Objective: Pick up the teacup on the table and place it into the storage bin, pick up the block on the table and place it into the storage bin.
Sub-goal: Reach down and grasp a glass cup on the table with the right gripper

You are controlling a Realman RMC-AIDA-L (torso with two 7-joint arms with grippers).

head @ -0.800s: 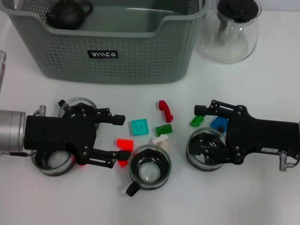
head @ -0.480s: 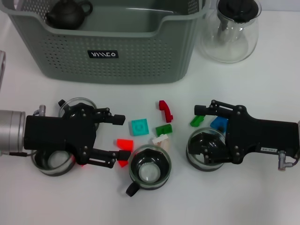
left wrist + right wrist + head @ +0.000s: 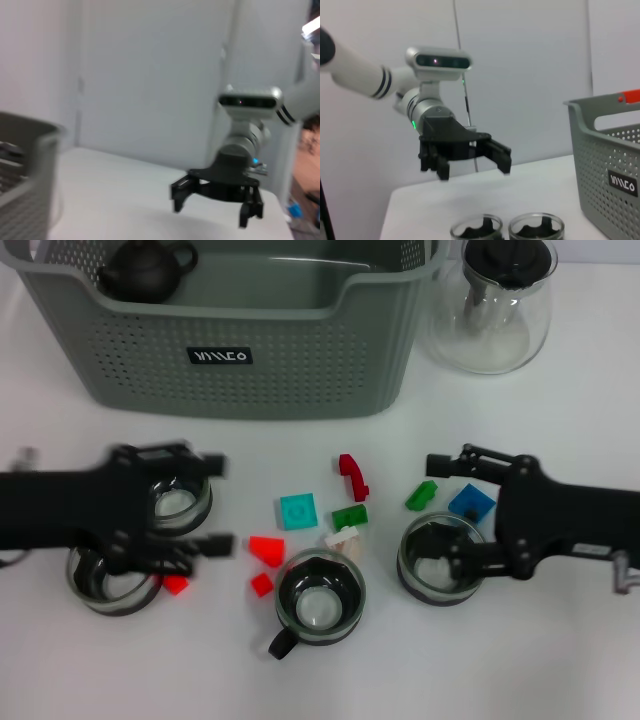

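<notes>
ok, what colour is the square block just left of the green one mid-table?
Teal square block; clearest in the head view.

Black grippers (two-fingered); white, grey-banded arms.

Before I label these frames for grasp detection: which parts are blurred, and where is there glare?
Head view: the left gripper and its arm are smeared by motion, the right gripper only slightly; the blocks and the storage bin are sharp, and the glass carafe shows pale reflections. Left wrist view: soft throughout. Right wrist view: mostly sharp.
</notes>
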